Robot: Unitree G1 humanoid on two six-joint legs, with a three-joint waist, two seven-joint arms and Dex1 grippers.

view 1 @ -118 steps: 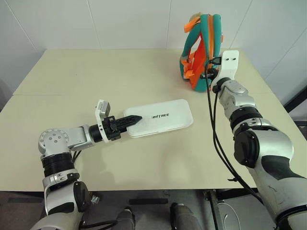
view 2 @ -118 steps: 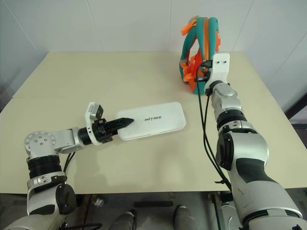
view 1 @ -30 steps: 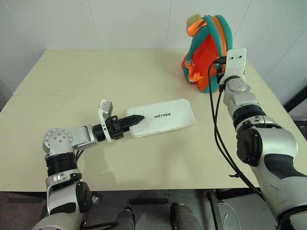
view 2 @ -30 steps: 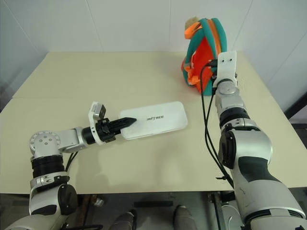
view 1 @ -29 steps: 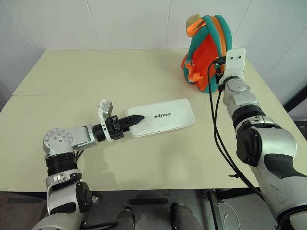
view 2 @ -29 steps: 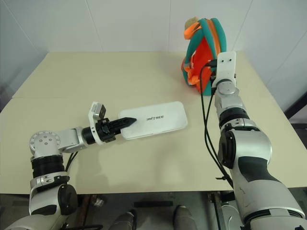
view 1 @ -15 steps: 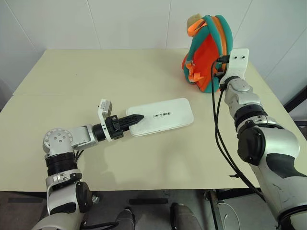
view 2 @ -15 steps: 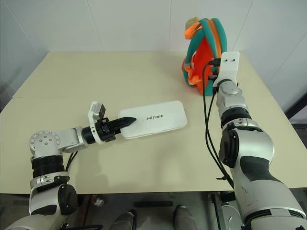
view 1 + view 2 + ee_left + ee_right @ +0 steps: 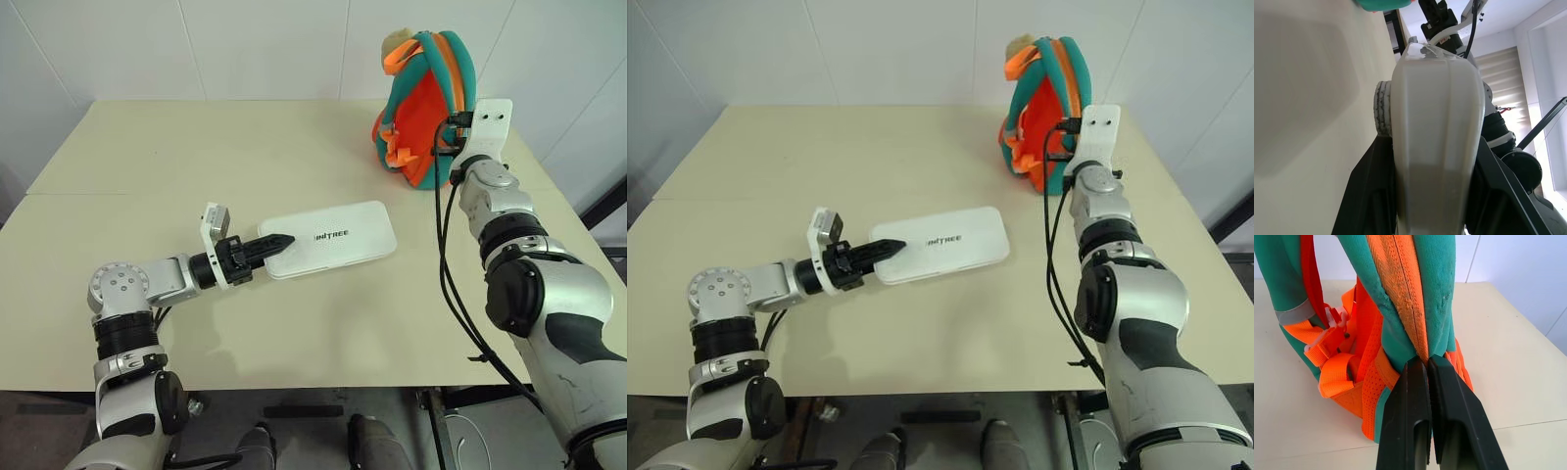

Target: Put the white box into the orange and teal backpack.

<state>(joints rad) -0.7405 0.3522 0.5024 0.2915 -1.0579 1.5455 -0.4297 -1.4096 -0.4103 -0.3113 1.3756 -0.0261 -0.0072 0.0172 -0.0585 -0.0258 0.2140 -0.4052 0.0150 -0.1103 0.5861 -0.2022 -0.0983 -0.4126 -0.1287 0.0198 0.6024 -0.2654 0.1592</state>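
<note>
My right gripper is hidden behind its wrist bracket from the head; up close the fingers are pinched together on the edge of the orange and teal backpack. Backpack stands upright at the far right corner of the table. White box is held level above the table, well apart from the backpack toward the table's middle. My left gripper clamps the box's near end, arm low and level. Nothing between box and backpack.

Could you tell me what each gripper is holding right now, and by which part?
Left gripper: the box, by its near end. Right gripper: the backpack, by its edging.
</note>
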